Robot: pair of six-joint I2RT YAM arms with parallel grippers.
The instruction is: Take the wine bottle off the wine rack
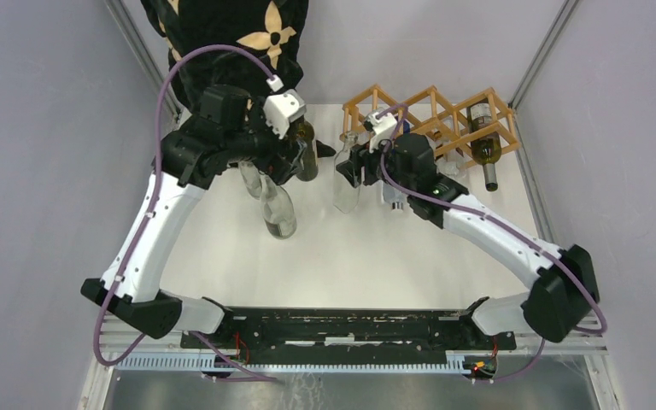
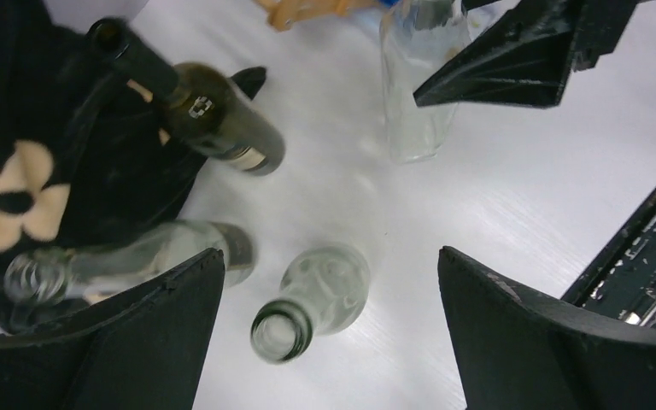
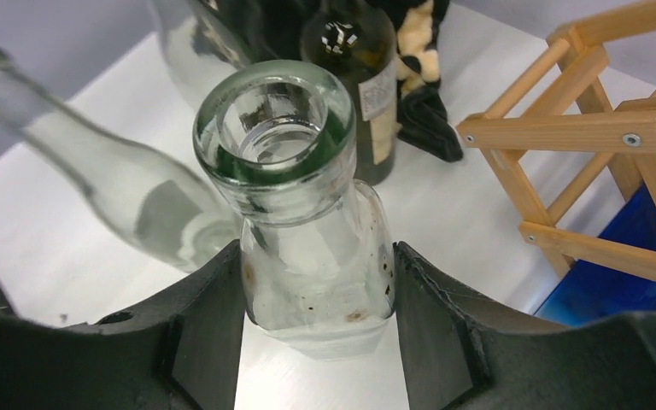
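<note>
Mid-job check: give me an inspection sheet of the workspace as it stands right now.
Surface: white table; no spills seen.
Job's things: wine rack at far right; dark rack bottle lies in its right end cell, neck toward the arms.
Clutter: first clear bottle, second clear bottle and dark labelled bottle stand far left.
Grippers: left gripper open above those bottles; right gripper shut on clear square bottle.
Cables: left purple cable loops high; right purple cable follows its arm; no snag seen.
Surroundings: grey walls; black floral cloth at the far edge.
</note>
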